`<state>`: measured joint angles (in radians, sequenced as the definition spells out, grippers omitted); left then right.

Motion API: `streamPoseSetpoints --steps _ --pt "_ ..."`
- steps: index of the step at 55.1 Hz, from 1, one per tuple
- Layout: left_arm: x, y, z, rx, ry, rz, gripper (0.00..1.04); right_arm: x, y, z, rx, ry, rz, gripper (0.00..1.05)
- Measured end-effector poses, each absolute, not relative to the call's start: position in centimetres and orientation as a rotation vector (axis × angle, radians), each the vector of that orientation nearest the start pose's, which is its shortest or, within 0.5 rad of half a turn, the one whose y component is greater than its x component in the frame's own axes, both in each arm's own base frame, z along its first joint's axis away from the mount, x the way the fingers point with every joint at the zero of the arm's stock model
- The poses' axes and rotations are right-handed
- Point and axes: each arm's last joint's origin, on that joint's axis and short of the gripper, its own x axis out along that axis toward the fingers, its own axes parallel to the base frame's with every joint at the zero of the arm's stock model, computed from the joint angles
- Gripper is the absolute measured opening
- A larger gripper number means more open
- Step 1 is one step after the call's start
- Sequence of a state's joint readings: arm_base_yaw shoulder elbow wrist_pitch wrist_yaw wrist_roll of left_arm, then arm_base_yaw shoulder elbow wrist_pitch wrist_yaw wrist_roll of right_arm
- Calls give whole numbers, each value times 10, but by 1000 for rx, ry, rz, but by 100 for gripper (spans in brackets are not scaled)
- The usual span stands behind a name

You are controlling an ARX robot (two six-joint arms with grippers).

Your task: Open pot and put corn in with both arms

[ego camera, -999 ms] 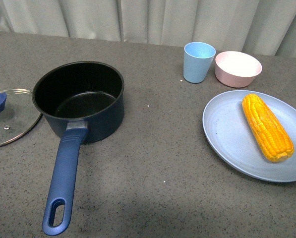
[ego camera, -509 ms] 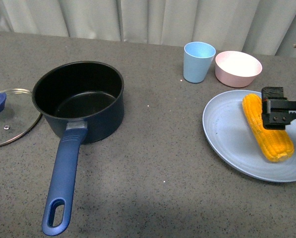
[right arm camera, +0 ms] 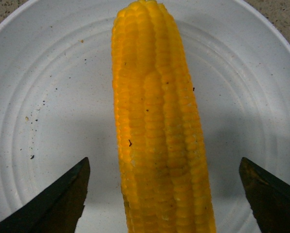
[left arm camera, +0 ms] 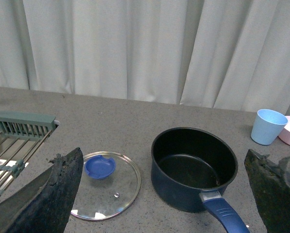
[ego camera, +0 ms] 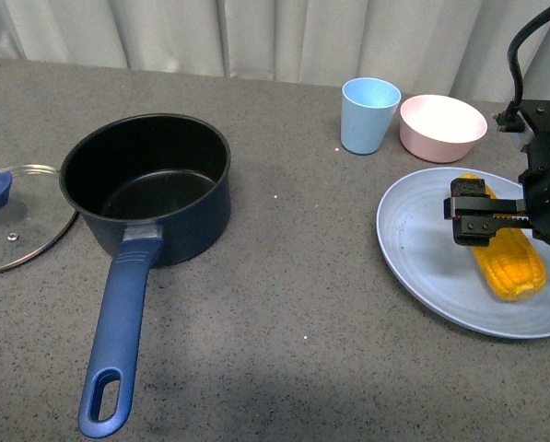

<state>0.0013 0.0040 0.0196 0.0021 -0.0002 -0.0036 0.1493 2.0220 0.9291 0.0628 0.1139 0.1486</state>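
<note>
Navy pot [ego camera: 155, 184]: one, uncovered, on the counter [ego camera: 284, 304] at left, handle pointing toward the robot. One glass lid [ego camera: 21, 230] lies flat beside it. Corn [ego camera: 512, 269]: one cob on the blue plate [ego camera: 417, 244], long axis near-to-far, slightly slanted. The right gripper [ego camera: 477, 216] has moved further over the cob than half a second ago, its fingers [right arm camera: 55, 201] spread either side, clear of it. The left gripper [left arm camera: 162, 153] is likewise spread. Beyond: one cup [ego camera: 369, 115], one bowl [ego camera: 442, 127].

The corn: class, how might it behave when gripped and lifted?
The corn looks stiff, so it probably won't droop. Its round, tapered body may roll on the smooth plate. Bumpy kernels should help the right gripper hold it.
</note>
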Motion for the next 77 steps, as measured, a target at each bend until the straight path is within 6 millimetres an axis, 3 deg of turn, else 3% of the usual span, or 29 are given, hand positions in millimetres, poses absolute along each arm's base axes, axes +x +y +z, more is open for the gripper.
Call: streamPoseSetpoints --steps 19,32,43,47,53,68,77 --pt "97 0 170 -4 -18 1 98 349 52 67 2 1017 -37 31" --pt "97 0 170 -4 -18 1 98 343 57 80 19 984 43 20" --pt "97 0 170 -4 -18 1 98 334 71 129 215 913 235 16" --pt "97 0 170 -4 -18 1 98 334 84 146 321 881 343 15" --pt "97 0 170 -4 -17 1 98 341 120 161 455 888 519 13" --pt "97 0 170 -4 -18 1 98 358 205 159 524 959 648 12" --pt "97 0 170 -4 -18 1 98 369 240 161 498 969 668 12"
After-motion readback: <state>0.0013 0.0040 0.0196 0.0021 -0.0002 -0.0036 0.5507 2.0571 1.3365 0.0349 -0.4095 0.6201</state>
